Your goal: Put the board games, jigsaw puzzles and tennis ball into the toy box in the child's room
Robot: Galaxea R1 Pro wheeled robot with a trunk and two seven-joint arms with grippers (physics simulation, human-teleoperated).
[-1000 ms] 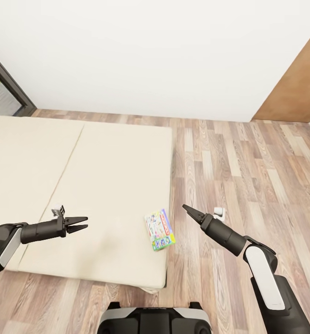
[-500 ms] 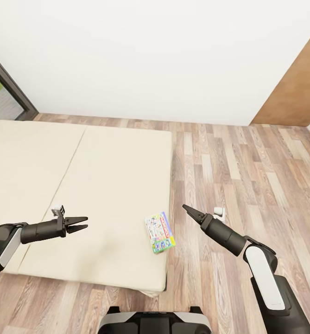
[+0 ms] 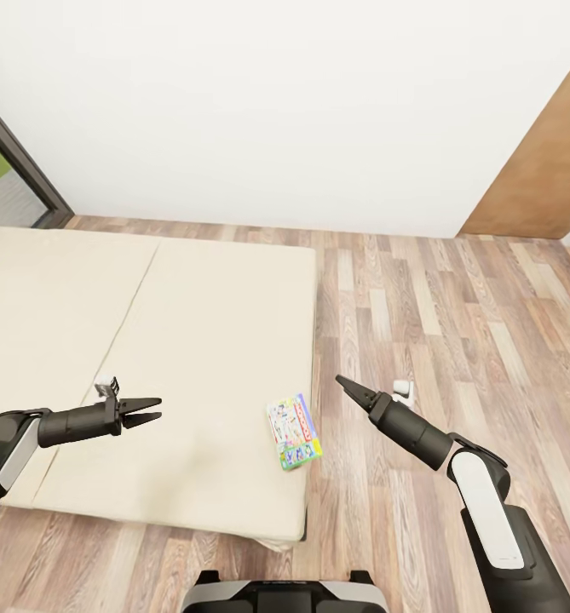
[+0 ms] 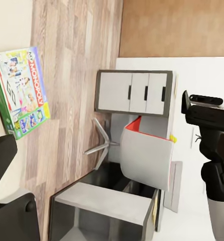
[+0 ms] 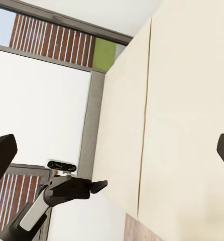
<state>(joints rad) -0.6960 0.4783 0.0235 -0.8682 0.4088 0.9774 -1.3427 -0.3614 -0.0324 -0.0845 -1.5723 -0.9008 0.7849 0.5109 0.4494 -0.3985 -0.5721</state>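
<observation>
A board game (image 3: pixel 293 432) with a green edge and a white colourful cover lies flat on the bed (image 3: pixel 148 340), near the mattress's right front corner. The left wrist view shows the same box (image 4: pixel 20 90) with "MONOPOLY" on its cover. My left gripper (image 3: pixel 152 409) hovers open over the mattress, well to the left of the box. Just right of the box and past the bed's edge, my right gripper (image 3: pixel 344 384) hangs open over the floor; its fingers (image 5: pixel 1 153) stand wide apart in the right wrist view. Both hold nothing.
Wood-plank floor (image 3: pixel 455 323) runs right of the bed to a white wall and a brown door (image 3: pixel 544 162). A dark-framed window (image 3: pixel 12 170) is at the far left. The left wrist view shows a grey drawer cabinet (image 4: pixel 134 92), a grey and red chair (image 4: pixel 144 155) and a dark desk (image 4: pixel 107 211).
The whole picture has slid slightly downward, so the camera has moved. The arms keep their pose and the box lies where it was on the bed.
</observation>
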